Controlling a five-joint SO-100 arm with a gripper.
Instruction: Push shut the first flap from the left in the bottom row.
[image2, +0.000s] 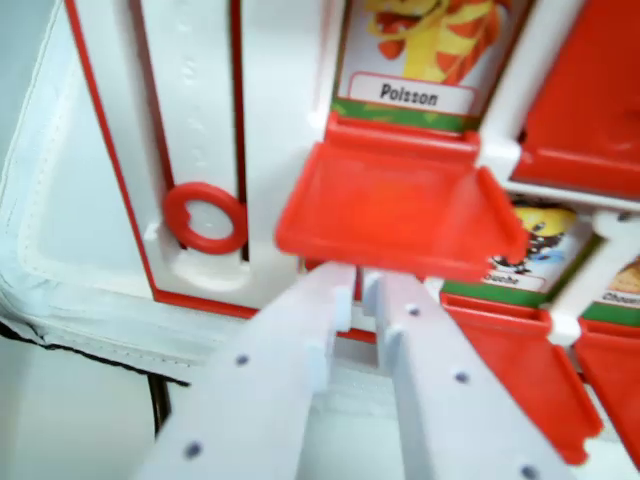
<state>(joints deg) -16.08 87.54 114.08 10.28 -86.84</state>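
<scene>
open red flap (395, 215) just above the claw (358, 290) — tips nearly together

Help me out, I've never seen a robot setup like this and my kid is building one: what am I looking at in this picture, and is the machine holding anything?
The picture comes from a small camera mounted on the robot arm's wrist, so it looks along the arm's own gripper. The two white plastic bars rising from the bottom edge are the gripper's fingers, close together with only a narrow gap.

In front of them is a white and red game board with hinged red flaps. One red flap sticks out open, just beyond the fingertips, below a picture card labelled "Poisson". More red flaps sit toward the wrist view's right. At the left is a red ring set on a track in the board.

Nothing appears to be held; the fingertips sit just under the open flap's edge.
</scene>
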